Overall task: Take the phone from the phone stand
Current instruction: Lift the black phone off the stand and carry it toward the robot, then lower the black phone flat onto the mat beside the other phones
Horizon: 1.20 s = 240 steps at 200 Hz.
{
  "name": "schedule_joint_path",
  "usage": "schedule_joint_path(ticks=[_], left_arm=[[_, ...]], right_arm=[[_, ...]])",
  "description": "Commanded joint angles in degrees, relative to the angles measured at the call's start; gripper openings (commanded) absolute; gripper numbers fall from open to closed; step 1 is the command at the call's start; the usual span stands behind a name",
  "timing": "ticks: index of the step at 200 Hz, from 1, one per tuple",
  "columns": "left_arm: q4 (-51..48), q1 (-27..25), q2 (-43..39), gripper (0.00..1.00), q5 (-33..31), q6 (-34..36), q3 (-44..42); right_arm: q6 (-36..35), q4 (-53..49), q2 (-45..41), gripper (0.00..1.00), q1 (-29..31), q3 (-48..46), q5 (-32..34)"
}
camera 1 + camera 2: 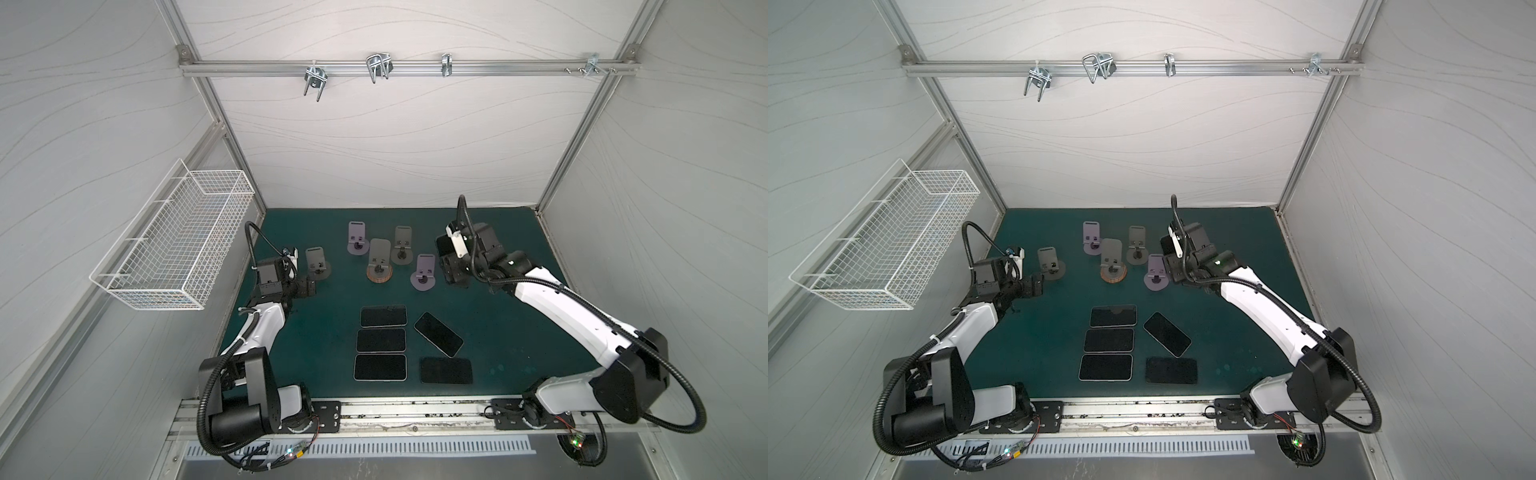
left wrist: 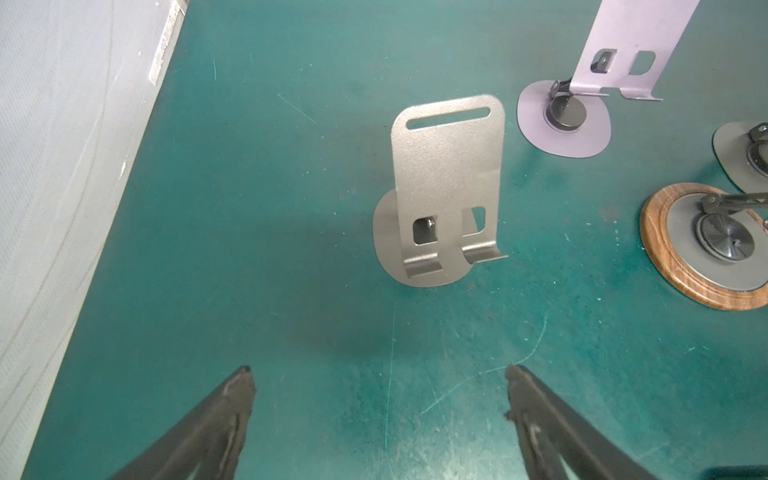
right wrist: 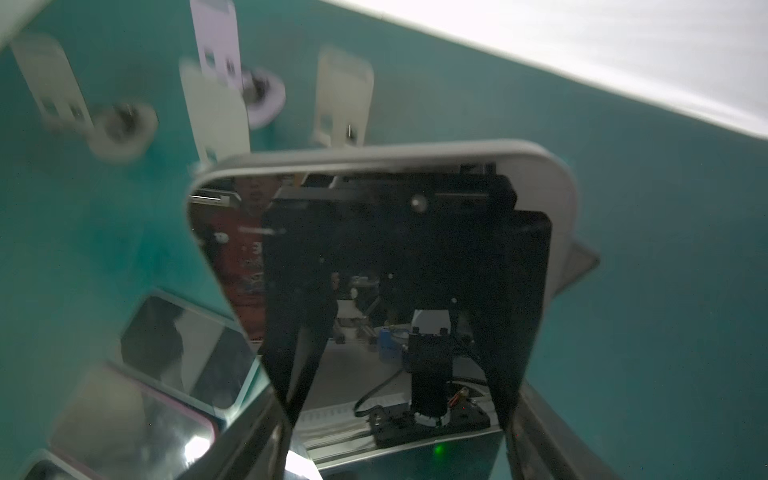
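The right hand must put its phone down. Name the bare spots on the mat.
Widest bare mat lies right of the tilted phone and the dark phone, before the right arm. A second patch lies between the column of three phones and the left arm. Crowded: the six stands at the back, those phones front centre.

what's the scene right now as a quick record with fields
left gripper: open, empty, facing the grey stand
right gripper: shut on held phone, above the mat
stands: six, five empty, one mostly hidden behind the held phone
flat phones: five lying on the mat, near the front
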Motion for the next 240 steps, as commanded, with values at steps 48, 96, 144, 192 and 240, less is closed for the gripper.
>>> schedule_joint_path(ticks=[48, 96, 144, 192, 240], left_arm=[[1.39, 0.24, -0.46, 0.96, -0.03, 0.22, 0.67], [1.53, 0.26, -0.44, 0.96, -0.05, 0.21, 0.62], [1.26, 0.26, 0.02, 0.96, -0.46, 0.05, 1.02], [0.7, 0.21, 0.66, 0.96, -0.74, -0.14, 1.64], [-0.14, 0.25, 0.53, 0.96, -0.51, -0.23, 1.78]], right_arm=[[-8.39, -5.92, 2.3, 0.53, 4.13, -5.35, 5.98], [-7.2, -8.8, 9.61, 0.52, 6.55, -6.0, 10.23], [-13.01, -11.61, 12.78, 0.47, 6.38, -6.48, 5.25], [-13.37, -12.37, 13.51, 0.47, 6.08, -6.69, 1.6], [-13.39, -15.79, 15.71, 0.47, 4.2, -5.37, 0.46]])
